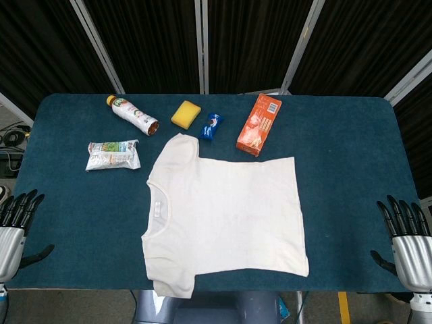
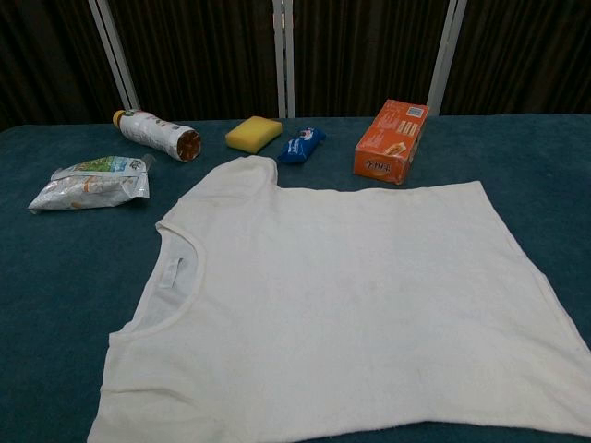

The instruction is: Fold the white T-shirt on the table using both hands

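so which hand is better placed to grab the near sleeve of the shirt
Left. The near sleeve lies left of centre at the front edge, closer to the left hand; the right hand sits past the hem side.

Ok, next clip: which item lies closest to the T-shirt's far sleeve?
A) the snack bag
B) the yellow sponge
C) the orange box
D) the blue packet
D: the blue packet sits just beyond the far sleeve of the T-shirt, nearer than any other item.

Head view looks steeply down over the whole table [image 1: 337,121]; chest view low, nearer, sharing the tabletop.
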{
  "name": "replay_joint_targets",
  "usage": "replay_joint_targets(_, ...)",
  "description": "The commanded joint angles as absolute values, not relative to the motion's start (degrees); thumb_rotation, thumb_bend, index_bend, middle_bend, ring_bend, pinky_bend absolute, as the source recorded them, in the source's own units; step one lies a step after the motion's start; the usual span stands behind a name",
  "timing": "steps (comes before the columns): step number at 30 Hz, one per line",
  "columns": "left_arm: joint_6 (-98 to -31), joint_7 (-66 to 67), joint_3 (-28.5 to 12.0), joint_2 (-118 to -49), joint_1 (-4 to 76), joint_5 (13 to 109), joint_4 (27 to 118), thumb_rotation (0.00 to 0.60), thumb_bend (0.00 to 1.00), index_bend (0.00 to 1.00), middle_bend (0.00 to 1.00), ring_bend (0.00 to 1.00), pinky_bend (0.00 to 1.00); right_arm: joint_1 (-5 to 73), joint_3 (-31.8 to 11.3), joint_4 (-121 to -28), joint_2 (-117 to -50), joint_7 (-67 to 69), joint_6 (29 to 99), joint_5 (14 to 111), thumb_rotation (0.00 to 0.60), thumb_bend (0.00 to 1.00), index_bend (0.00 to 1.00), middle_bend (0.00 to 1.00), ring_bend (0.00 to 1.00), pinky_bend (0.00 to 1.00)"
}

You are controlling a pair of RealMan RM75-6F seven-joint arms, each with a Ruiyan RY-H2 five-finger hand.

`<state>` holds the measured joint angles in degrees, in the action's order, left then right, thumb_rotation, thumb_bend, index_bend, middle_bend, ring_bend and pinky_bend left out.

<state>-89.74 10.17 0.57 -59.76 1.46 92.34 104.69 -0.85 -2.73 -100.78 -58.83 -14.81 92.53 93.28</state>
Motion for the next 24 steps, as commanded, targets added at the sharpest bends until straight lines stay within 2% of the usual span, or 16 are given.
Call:
replay_joint_targets(1, -89.48, 10.02, 0.54, -59.77, 1.56, 92.15, 104.61, 0.600, 0.02, 0.00, 0.00, 0.00, 0.00, -0.77, -2.93, -100.66, -58.80, -14.25, 92.57, 93.04, 0.600, 0.00, 0.00, 0.00, 0.00, 0.00)
replay_joint_targets(8, -89.17, 10.00, 0.49, -59.88, 1.70, 92.07, 104.60, 0.600, 0.02, 0.00, 0.00, 0.00, 0.00, -0.06, -2.32, -100.29, -58.43, -11.61, 90.31, 92.58, 0.600, 0.00, 0.02, 0.00, 0.00, 0.00)
replay_joint_targets(12, -88.78, 9.92, 0.41, -59.96, 1.95, 92.06, 104.79, 0.600, 0.02, 0.00, 0.00, 0.00, 0.00, 1.66, -0.04, -100.88, -57.67, -8.90, 85.44, 94.37, 0.600, 0.00, 0.06, 0.00, 0.00, 0.00)
replay_joint_targets(14, -88.61, 9.99, 0.28, -60.00, 2.11, 91.99, 104.83, 0.600, 0.02, 0.00, 0.00, 0.00, 0.00, 3.04, 1.15, -100.48, -57.37, -7.36, 82.47, 95.81, 0.600, 0.00, 0.10, 0.00, 0.00, 0.00)
replay_joint_targets(18, -88.34, 10.35, 0.18, -60.14, 2.18, 91.58, 104.88, 0.600, 0.02, 0.00, 0.00, 0.00, 0.00, 7.45, 4.33, -96.10, -58.42, -0.67, 76.29, 102.65, 0.600, 0.00, 0.24, 0.00, 0.00, 0.00)
replay_joint_targets(20, -88.28, 10.68, 0.07, -60.26, 2.21, 91.32, 104.97, 0.600, 0.02, 0.00, 0.00, 0.00, 0.00, 9.28, 5.58, -92.68, -59.76, 2.39, 74.85, 105.99, 0.600, 0.00, 0.31, 0.00, 0.00, 0.00)
replay_joint_targets(24, -88.07, 11.97, 0.07, -60.78, 2.29, 91.29, 104.78, 0.600, 0.02, 0.00, 0.00, 0.00, 0.00, 11.43, 6.56, -86.70, -63.54, 4.25, 73.71, 109.52, 0.600, 0.01, 0.38, 0.00, 0.00, 0.00)
